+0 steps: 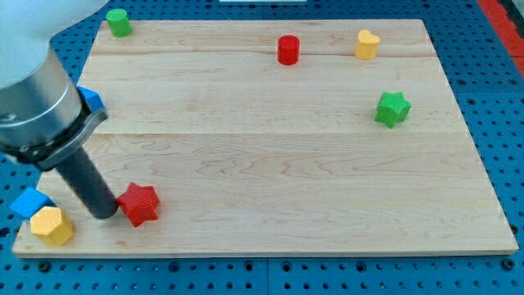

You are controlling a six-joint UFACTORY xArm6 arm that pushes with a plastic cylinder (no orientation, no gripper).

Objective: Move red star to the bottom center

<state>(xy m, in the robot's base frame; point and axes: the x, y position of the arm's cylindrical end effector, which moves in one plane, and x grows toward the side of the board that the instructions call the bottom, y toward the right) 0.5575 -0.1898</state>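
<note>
The red star (139, 203) lies on the wooden board (278, 164) near the view's bottom left. My tip (106, 213) is at the end of the dark rod, just to the left of the red star and touching or nearly touching it. The arm's body fills the view's upper left corner.
A blue block (30, 202) and a yellow hexagon block (51, 225) sit at the bottom left corner. A blue block (92, 99) peeks out behind the arm at the left edge. A green block (119, 22), red cylinder (288, 50), yellow block (367, 44) and green star (392, 108) lie toward the top and right.
</note>
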